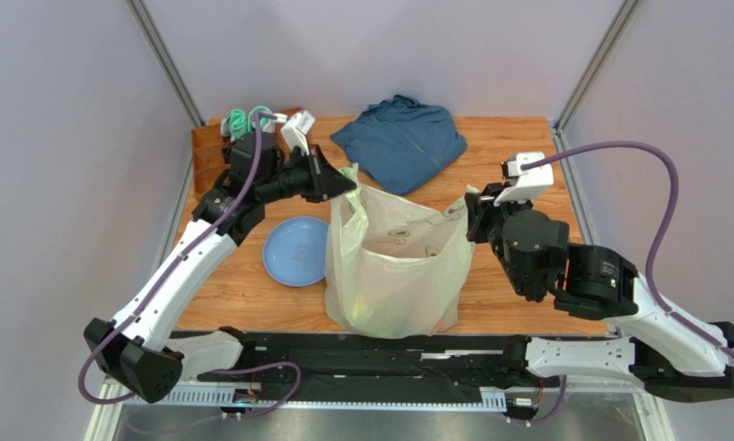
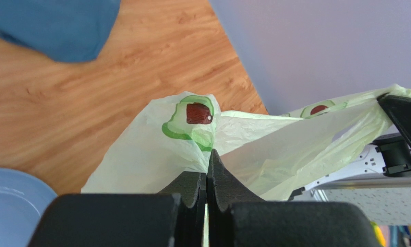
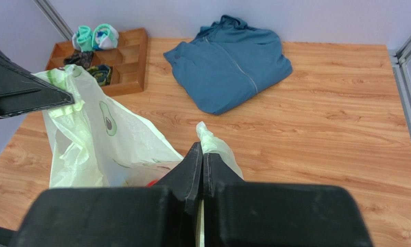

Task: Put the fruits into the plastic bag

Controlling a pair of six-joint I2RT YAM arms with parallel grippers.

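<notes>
Just right of the blue plate (image 1: 295, 250) the plastic bag (image 1: 398, 266) is held open, one loop pinched in the left gripper (image 2: 207, 154), one in the right gripper (image 3: 202, 146); no fruit being seen outside, loading is judged done and gentle release needed.

There is one plastic bag (image 1: 393, 266). Left of the bag lies one blue plate (image 1: 297, 250); behind it, one folded blue garment (image 1: 403, 142); behind and left of it, one wooden tray (image 3: 125, 62) with four sock rolls (image 3: 105, 36) showing. Two grippers pinch its handles: left gripper (image 1: 347, 184), right gripper (image 1: 471, 216). Inside it the fruits (image 3: 150, 182) are too hidden to count.
</notes>
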